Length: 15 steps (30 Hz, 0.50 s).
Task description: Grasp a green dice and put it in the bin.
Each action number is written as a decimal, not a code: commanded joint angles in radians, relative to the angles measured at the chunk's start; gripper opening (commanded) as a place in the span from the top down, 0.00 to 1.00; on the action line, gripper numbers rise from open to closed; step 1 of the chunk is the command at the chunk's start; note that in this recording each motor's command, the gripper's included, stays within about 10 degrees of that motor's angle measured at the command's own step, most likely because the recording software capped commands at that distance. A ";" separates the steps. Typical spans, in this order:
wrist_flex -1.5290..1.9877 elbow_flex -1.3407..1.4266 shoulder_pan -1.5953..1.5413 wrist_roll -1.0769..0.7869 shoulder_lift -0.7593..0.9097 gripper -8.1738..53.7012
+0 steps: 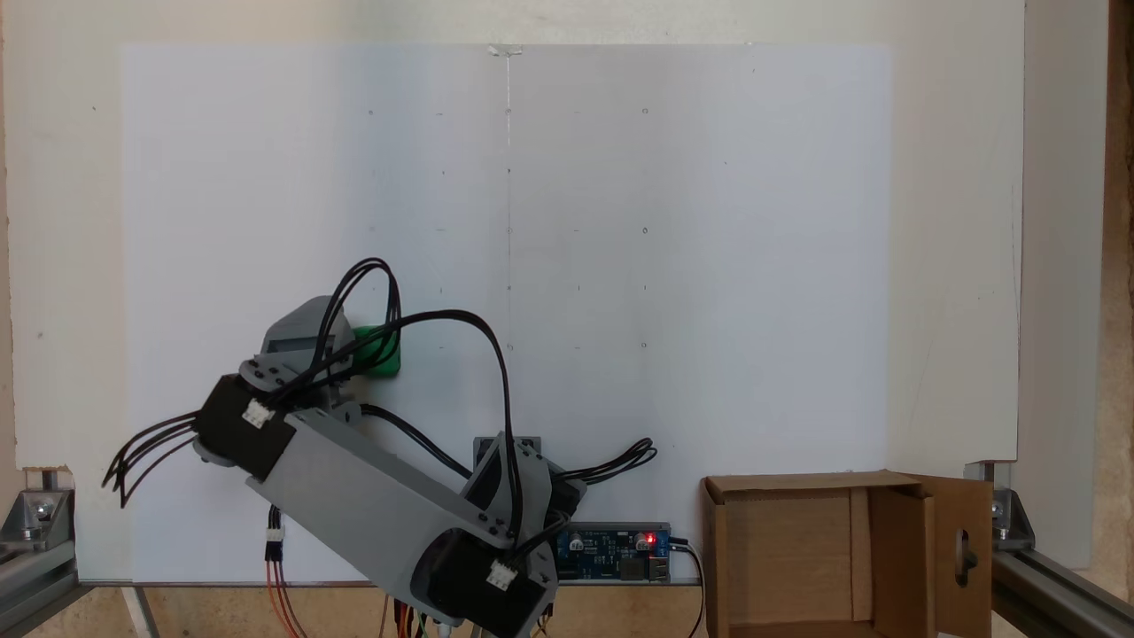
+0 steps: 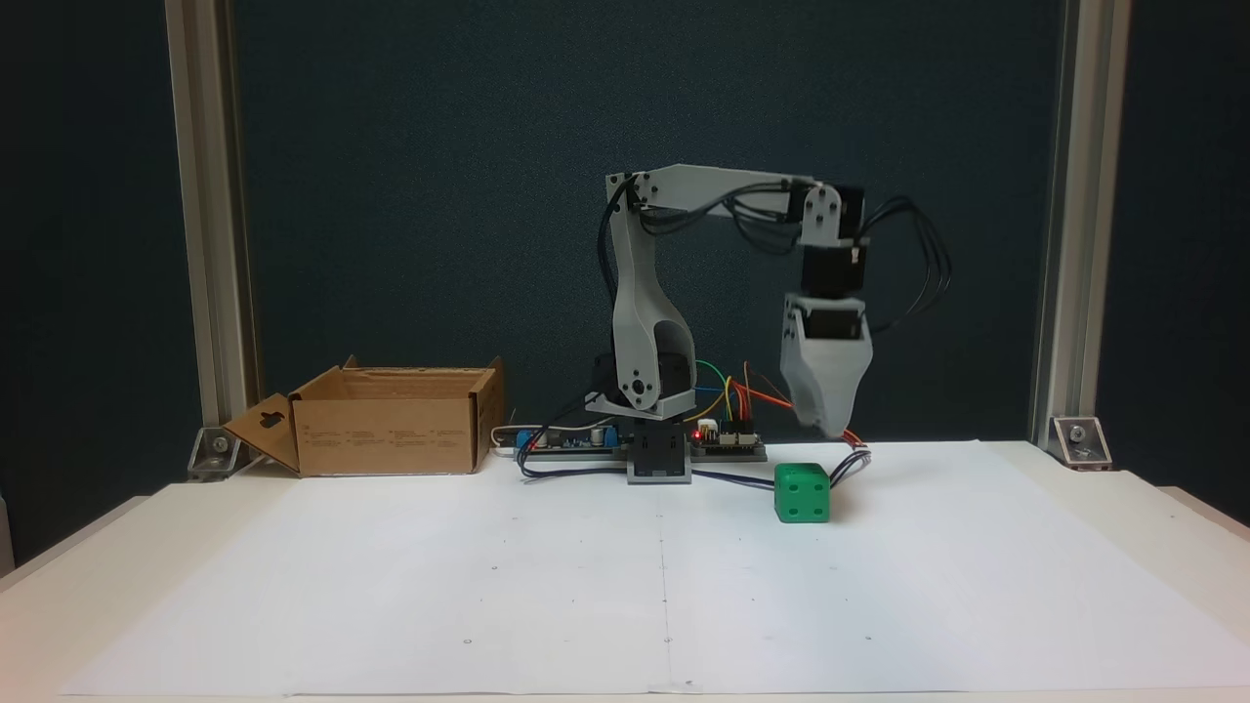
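One white paper sheet (image 2: 586, 566), dark backdrop (image 2: 439, 146)

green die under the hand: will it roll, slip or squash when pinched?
The green die sits flat on white paper, a cube, so it probably slides rather than rolls. It looks like rigid plastic, so likely no squashing. Its rounded corners and smooth faces could let it twist out of an off-centre pinch by the hand, poised just above it.

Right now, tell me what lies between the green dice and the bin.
In a fixed view, the arm's base and the circuit boards with their wires stand between the green dice and the bin, along the table's far edge.
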 commanded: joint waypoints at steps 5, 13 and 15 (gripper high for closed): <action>-0.071 0.012 0.014 0.081 0.051 0.18; -0.072 0.064 0.043 0.080 0.067 0.18; -0.074 0.078 0.043 0.080 0.067 0.18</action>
